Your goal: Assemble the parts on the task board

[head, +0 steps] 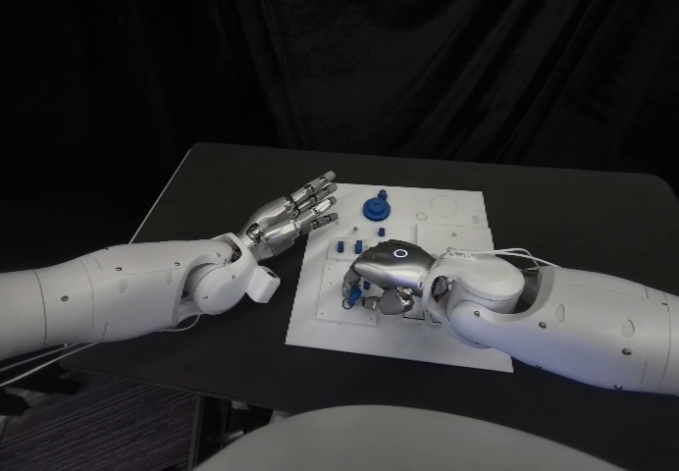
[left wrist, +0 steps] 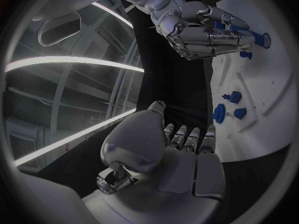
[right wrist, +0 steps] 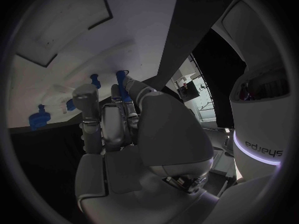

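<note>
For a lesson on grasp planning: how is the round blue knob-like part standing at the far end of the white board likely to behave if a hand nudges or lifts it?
The round blue part looks like moulded plastic, so probably stiff and light. Its wide base on the task board suggests it resists tipping, though a sideways nudge may slide it. The smooth surface may be slippery for the left hand.
</note>
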Motion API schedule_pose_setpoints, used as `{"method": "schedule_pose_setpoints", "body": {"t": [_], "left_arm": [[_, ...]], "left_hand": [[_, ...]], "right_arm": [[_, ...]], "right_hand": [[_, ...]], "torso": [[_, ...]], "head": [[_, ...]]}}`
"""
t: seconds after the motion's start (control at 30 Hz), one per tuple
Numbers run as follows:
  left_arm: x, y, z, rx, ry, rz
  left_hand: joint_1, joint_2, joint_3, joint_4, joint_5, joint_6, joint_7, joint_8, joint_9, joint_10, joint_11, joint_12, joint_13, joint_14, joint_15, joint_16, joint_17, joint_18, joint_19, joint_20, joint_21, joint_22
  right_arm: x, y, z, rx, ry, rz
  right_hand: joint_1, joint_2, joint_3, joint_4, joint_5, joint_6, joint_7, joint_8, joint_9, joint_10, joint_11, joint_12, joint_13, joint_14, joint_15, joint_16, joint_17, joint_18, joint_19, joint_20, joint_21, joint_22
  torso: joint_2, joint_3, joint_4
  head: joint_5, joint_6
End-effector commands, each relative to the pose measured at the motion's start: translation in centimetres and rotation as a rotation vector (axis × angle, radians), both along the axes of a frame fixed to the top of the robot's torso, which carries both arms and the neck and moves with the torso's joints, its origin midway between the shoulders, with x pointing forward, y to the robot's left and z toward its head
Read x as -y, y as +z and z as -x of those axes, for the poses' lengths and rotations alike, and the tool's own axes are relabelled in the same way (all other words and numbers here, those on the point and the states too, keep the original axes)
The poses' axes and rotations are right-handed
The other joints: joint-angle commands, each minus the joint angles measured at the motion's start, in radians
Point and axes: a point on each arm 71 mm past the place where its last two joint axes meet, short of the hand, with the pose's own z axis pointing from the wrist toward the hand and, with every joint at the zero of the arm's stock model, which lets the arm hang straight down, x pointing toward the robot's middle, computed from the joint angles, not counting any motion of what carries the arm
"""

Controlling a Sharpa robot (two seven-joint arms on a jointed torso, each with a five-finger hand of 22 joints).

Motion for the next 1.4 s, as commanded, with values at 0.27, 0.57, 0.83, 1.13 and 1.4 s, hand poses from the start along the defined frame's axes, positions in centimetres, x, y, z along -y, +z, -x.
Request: {"method": "schedule_pose_setpoints", "body": {"t": [0.27,0.57,0.83,1.13,1.4], "left_arm": [[0.21,0.42,0.11,0.048,-0.011,0.052],[0.2,0.33,0.05,0.043,-0.013,0.049],[0.22,0.26,0.04,0.041,-0.014,0.049],[0.18,0.15,0.01,0.037,-0.013,0.046],[0.2,0.08,0.01,0.032,-0.015,0.043]], "left_hand": [[-0.004,0.007,0.006,0.0,0.006,0.003,0.007,0.005,0.001,0.003,0.007,0.007,0.001,0.0,0.01,-0.004,-0.001,0.017,0.002,0.005,0.003,0.001],[-0.007,0.006,0.015,-0.001,0.006,0.011,0.019,0.007,0.003,0.002,0.01,0.006,0.001,0.0,0.013,-0.004,-0.001,0.017,0.003,0.007,0.003,0.002],[-0.009,0.006,0.019,-0.002,0.006,0.016,0.026,0.008,0.004,0.001,0.011,0.006,0.0,0.0,0.013,-0.004,-0.001,0.017,0.003,0.007,0.003,0.002],[-0.01,0.006,0.02,-0.002,0.006,0.017,0.029,0.009,0.004,0.001,0.011,0.005,0.0,0.0,0.013,-0.004,-0.001,0.017,0.003,0.007,0.003,0.003],[-0.011,0.006,0.022,-0.001,0.005,0.019,0.032,0.009,0.004,0.0,0.012,0.004,0.0,0.0,0.014,-0.004,-0.001,0.017,0.003,0.008,0.003,0.002]], "right_arm": [[-0.07,-0.77,0.07,0.002,-0.012,0.025],[-0.34,-0.95,0.13,0.0,-0.007,0.021],[-0.54,-1.02,0.2,0.0,-0.001,0.016],[-0.68,-0.98,0.27,0.002,0.003,0.009],[-0.78,-0.87,0.37,0.006,0.007,-0.003]], "right_hand": [[-0.004,-0.002,-0.003,-0.004,-0.002,0.004,0.001,0.0,0.027,0.034,-0.027,-0.002,0.002,0.006,0.0,0.002,-0.001,-0.014,0.005,-0.001,0.0,0.1],[-0.008,-0.003,-0.005,-0.003,-0.004,0.005,0.001,0.0,0.029,0.037,-0.028,-0.003,0.003,0.005,0.0,0.001,-0.004,-0.014,0.004,-0.001,-0.001,0.099],[-0.011,-0.005,-0.008,-0.002,-0.005,0.002,0.001,-0.003,0.029,0.036,-0.027,-0.005,0.003,0.0,0.0,-0.005,-0.018,-0.011,-0.002,-0.001,-0.015,0.095],[-0.014,-0.006,-0.01,0.0,-0.005,-0.002,0.002,-0.006,0.03,0.034,-0.026,-0.009,0.004,-0.007,0.001,-0.012,-0.032,-0.01,-0.008,0.0,-0.027,0.092],[-0.015,-0.006,-0.01,0.001,-0.006,-0.002,0.002,-0.006,0.031,0.034,-0.026,-0.009,0.004,-0.007,0.002,-0.012,-0.032,-0.01,-0.008,0.0,-0.026,0.092]], "torso": [[0.0,0.0013,-0.0012],[0.0,0.0016,-0.0012],[0.0,0.0014,-0.0002],[-0.001,0.0013,-0.001],[-0.002,0.0016,0.0002]], "head": [[-0.001,0.0],[-0.001,0.0],[-0.003,0.0],[-0.003,0.0],[-0.004,0.0]]}}
